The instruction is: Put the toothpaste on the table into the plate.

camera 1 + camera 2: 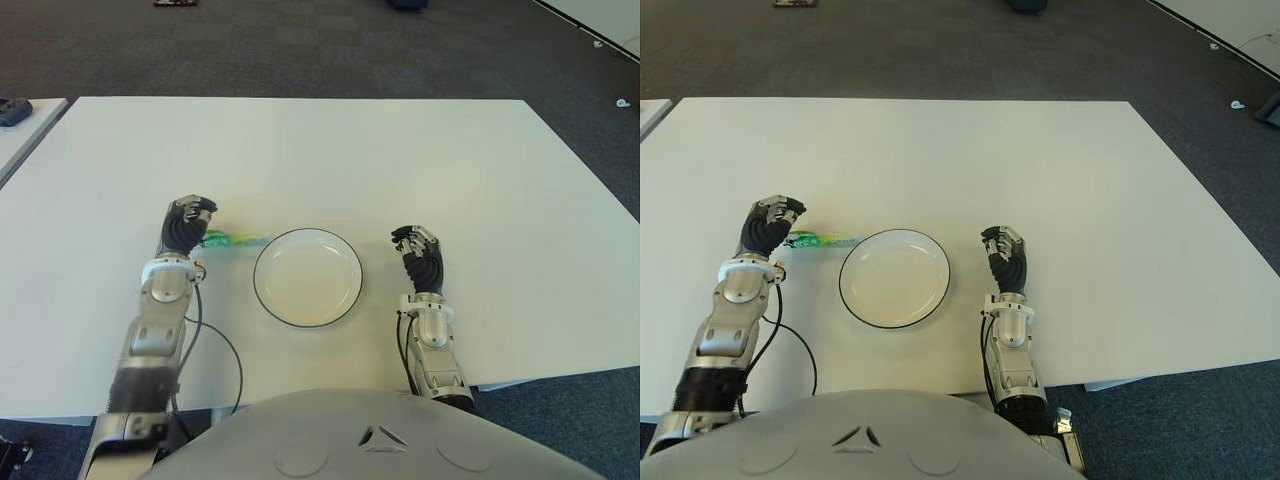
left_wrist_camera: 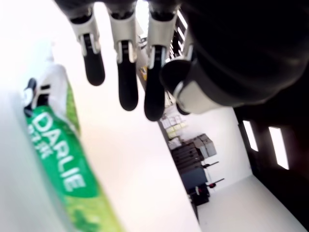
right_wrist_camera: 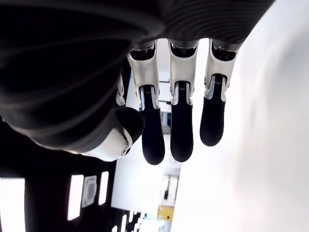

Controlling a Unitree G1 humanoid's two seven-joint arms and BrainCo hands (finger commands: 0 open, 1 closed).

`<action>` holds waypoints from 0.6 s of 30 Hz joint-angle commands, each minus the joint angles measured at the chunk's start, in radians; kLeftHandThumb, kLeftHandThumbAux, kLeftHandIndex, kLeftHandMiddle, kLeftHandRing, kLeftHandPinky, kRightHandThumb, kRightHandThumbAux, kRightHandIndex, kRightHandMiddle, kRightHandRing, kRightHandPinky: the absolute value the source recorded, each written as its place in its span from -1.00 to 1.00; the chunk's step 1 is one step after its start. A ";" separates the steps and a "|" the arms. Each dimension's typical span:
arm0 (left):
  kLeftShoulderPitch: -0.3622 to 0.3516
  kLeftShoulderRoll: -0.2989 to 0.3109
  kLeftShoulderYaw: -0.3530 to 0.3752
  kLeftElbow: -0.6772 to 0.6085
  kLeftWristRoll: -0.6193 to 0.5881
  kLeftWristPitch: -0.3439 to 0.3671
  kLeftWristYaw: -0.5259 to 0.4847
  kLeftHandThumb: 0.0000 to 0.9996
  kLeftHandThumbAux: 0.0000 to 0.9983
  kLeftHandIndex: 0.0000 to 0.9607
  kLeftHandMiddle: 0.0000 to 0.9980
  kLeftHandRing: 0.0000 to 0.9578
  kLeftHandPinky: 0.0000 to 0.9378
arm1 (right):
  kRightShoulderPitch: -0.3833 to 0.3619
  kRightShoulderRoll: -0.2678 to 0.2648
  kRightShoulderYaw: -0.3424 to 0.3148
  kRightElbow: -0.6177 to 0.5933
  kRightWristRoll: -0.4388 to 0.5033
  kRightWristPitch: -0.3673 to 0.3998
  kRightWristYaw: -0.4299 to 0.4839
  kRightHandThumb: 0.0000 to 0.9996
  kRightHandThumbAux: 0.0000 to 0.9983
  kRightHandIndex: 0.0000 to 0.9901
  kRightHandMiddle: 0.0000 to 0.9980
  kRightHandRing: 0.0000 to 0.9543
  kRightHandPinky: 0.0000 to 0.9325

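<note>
A green toothpaste tube [image 1: 238,240] lies flat on the white table [image 1: 330,160], just left of the plate. The plate [image 1: 308,280] is white with a dark rim and holds nothing. My left hand [image 1: 190,222] hovers over the tube's left end. In the left wrist view its fingers [image 2: 128,72] hang relaxed beside the toothpaste tube [image 2: 58,164] and do not grip it. My right hand [image 1: 418,250] shows to the right of the plate, its fingers [image 3: 181,130] loosely bent around nothing.
A black cable [image 1: 225,350] loops on the table beside my left forearm. A second table's corner with a dark object [image 1: 12,110] shows at the far left. Grey carpet lies beyond the table's far edge.
</note>
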 commanded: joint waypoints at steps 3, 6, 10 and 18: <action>0.040 -0.016 -0.012 -0.096 -0.030 -0.019 -0.061 0.42 0.43 -0.08 0.68 0.75 0.80 | -0.013 0.004 0.000 0.014 0.005 -0.011 -0.002 0.41 0.46 -0.14 -0.07 -0.06 -0.05; 0.052 -0.017 -0.037 -0.094 -0.041 -0.119 -0.093 0.42 0.43 -0.08 0.70 0.76 0.80 | -0.013 0.004 0.000 0.016 0.005 -0.011 -0.002 0.41 0.46 -0.14 -0.07 -0.06 -0.06; 0.072 -0.020 -0.078 -0.126 -0.042 -0.185 -0.134 0.42 0.43 -0.08 0.72 0.76 0.77 | -0.014 0.003 0.000 0.019 0.003 -0.008 -0.002 0.41 0.46 -0.14 -0.07 -0.06 -0.06; 0.133 0.012 -0.165 -0.253 0.020 -0.231 -0.200 0.42 0.43 -0.08 0.68 0.70 0.69 | -0.017 0.004 -0.002 0.021 0.004 0.007 -0.002 0.41 0.46 -0.14 -0.08 -0.06 -0.06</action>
